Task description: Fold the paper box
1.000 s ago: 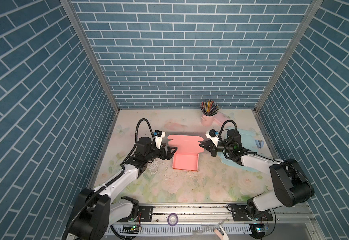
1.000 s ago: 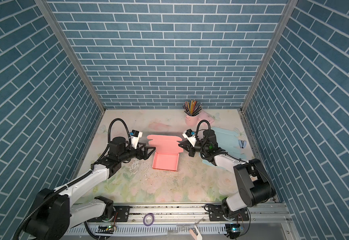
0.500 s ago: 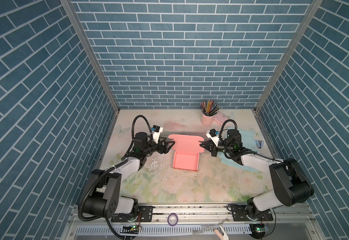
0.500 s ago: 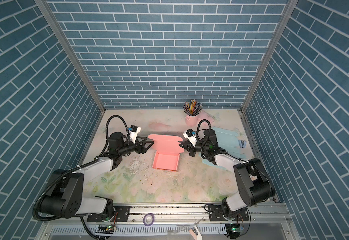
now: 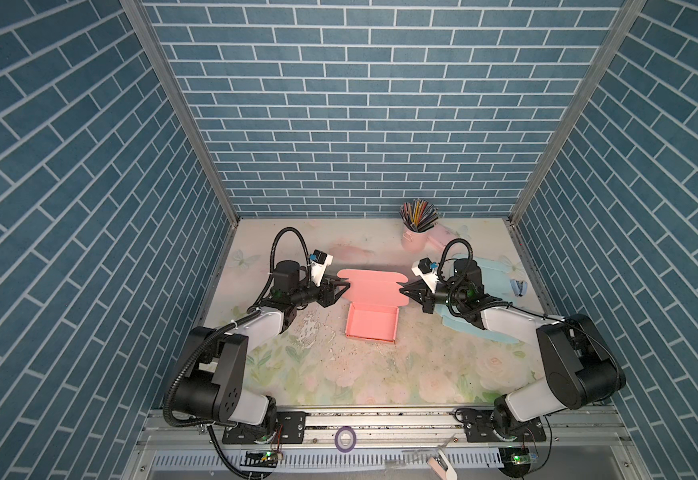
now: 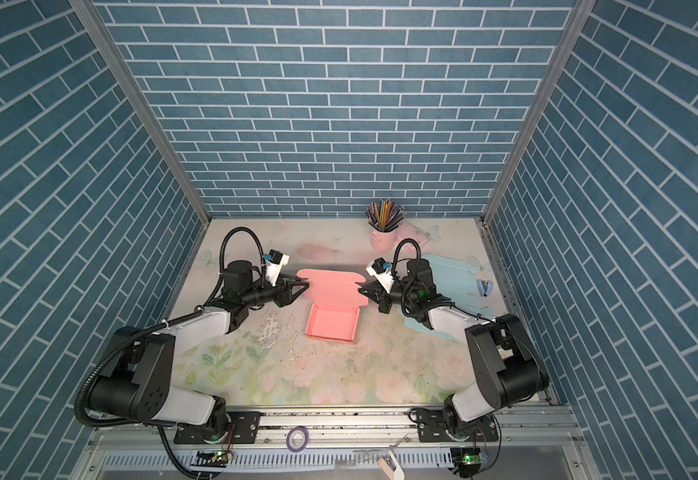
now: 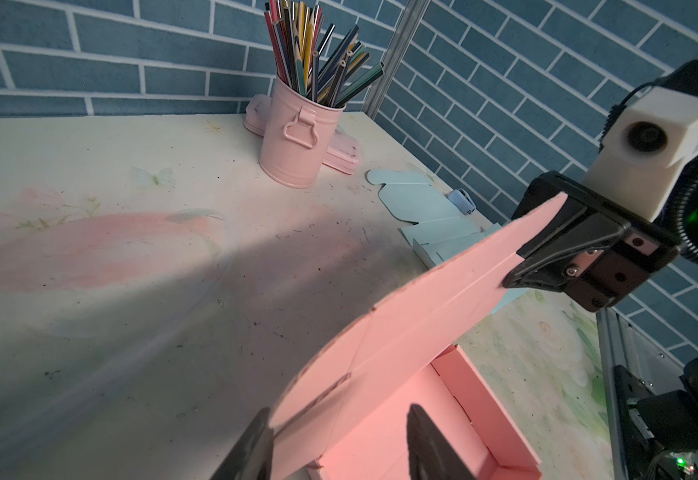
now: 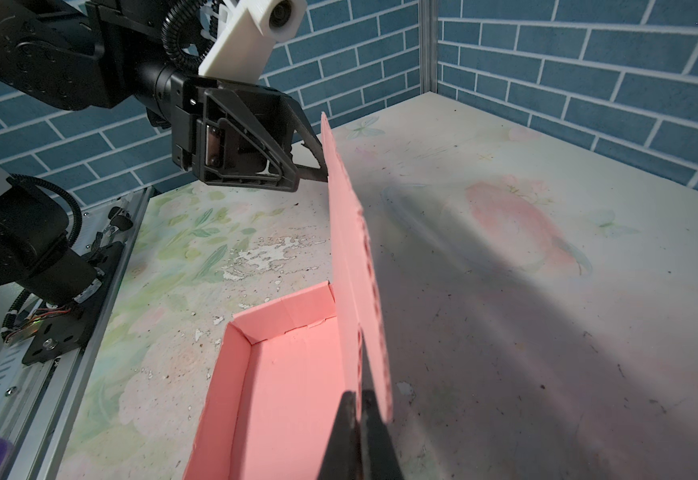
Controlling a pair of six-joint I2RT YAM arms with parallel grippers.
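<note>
So the left gripper [image 5: 344, 286] just swung in, jaws half-closed around the lid's [image 5: 374, 286] left edge, not pinching yet. The right gripper [image 5: 404, 291] is clamped on its right edge. The pink box [image 5: 372, 326] sits mid table [image 5: 339, 374], so I'd guess folding the lid down is next.

The paper box [image 5: 372, 322] at frame centre is salmon pink. The walls [image 5: 359, 124] are blue brick with white lines. The table [image 5: 339, 374] carries pale pink and green flowers. Upper right, a pink bucket [image 5: 414, 241] holds many-coloured pencils [image 5: 418, 214], near a light-blue sheet [image 5: 499, 274].
</note>
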